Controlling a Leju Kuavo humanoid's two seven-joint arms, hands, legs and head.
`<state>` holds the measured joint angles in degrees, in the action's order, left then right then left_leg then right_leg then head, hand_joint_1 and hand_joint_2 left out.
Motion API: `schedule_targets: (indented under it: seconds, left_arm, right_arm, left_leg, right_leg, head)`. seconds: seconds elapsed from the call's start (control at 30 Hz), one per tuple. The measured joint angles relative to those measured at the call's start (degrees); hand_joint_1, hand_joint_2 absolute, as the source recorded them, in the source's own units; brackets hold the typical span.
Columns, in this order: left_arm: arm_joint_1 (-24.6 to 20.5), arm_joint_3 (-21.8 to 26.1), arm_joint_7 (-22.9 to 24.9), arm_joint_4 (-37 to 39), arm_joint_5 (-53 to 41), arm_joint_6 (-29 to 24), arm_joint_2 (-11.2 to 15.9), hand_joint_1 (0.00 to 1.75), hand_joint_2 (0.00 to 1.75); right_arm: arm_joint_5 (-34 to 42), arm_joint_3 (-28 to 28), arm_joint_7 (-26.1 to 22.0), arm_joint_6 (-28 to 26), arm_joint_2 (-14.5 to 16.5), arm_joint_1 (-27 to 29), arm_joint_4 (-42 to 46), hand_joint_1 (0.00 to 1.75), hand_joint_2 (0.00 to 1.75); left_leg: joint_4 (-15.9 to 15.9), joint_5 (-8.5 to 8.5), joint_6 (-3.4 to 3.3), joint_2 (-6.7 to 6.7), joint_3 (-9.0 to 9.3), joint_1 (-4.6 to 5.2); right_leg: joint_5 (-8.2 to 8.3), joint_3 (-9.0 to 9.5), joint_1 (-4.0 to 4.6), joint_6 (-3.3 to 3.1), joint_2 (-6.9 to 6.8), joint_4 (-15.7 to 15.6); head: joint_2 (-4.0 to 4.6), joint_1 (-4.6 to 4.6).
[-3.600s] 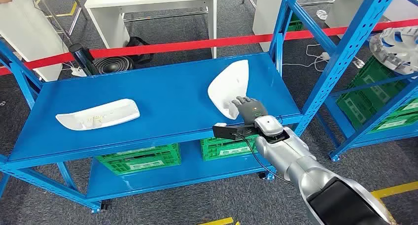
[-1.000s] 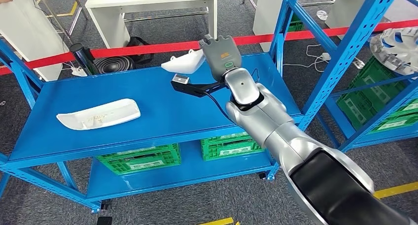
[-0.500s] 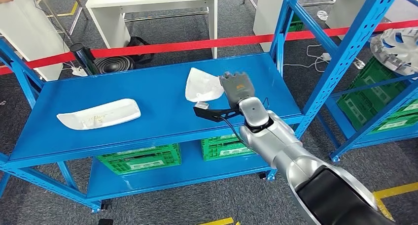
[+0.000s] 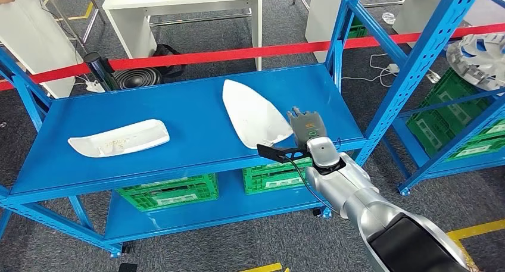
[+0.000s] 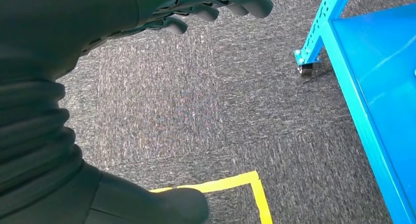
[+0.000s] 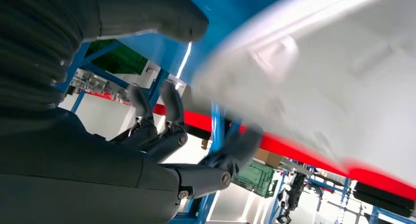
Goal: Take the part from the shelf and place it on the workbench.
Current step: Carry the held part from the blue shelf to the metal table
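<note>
A white teardrop-shaped part (image 4: 253, 114) is still moving, tilted up off the blue table top (image 4: 190, 108), right of the middle. My right hand (image 4: 305, 125) stands at its near right edge, close to the table's front rim, fingers spread and holding nothing. In the right wrist view the part (image 6: 319, 72) is a blurred pale surface beyond the spread fingers (image 6: 164, 111). A second, long white part (image 4: 118, 138) rests at the left of the same surface. My left hand (image 5: 216, 1) hangs over the grey carpet with nothing in it.
A red barrier tape (image 4: 196, 56) runs behind the table. Green crates (image 4: 170, 191) sit on the lower level. A tall blue rack (image 4: 417, 63) with a white wheel cover (image 4: 482, 55) stands to the right. A yellow line (image 5: 255, 185) marks the floor.
My right hand carried the white part high over the table's back, brought it down toward the front right, and let go. The part is still tilted and moving beside the hand.
</note>
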<state>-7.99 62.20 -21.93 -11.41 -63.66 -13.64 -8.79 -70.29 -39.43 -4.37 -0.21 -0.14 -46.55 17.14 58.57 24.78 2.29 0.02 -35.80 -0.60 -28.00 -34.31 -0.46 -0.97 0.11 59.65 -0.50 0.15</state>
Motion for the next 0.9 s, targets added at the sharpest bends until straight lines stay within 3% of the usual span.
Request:
schedule_targets:
  seconds: [0.43, 0.73, 0.9]
  left_arm:
    - [0.1, 0.0, 0.7, 0.0, 1.7, -0.2, 0.0, 0.00, 0.00]
    - [0.4, 0.0, 0.6, 0.0, 1.6, -0.2, 0.0, 0.00, 0.00]
    - [0.3, 0.0, 0.6, 0.0, 1.5, 0.1, -0.1, 0.00, 0.00]
  right_arm:
    - [0.1, 1.2, -0.9, -1.8, -0.5, -0.1, -0.1, 0.00, 1.75]
    - [6.3, 6.5, -9.5, -11.4, -0.6, 1.2, 0.8, 0.00, 1.75]
    - [10.0, 9.1, -14.3, -12.3, -0.1, 1.7, 2.1, 0.00, 1.75]
  left_leg:
    - [0.0, 0.00, 0.00, -0.01, 0.00, 0.00]
    - [0.0, 0.00, 0.00, -0.01, -0.01, 0.00]
    - [0.0, 0.00, 0.00, -0.01, -0.01, 0.00]
  right_leg:
    - [0.00, 0.01, 0.00, 0.00, 0.00, 0.0]
    - [0.00, 0.02, 0.00, 0.00, -0.01, 0.0]
    - [0.00, 0.01, 0.01, 0.00, 0.00, 0.0]
  head:
    - [0.00, 0.00]
    - [0.00, 0.01]
    - [0.00, 0.00]
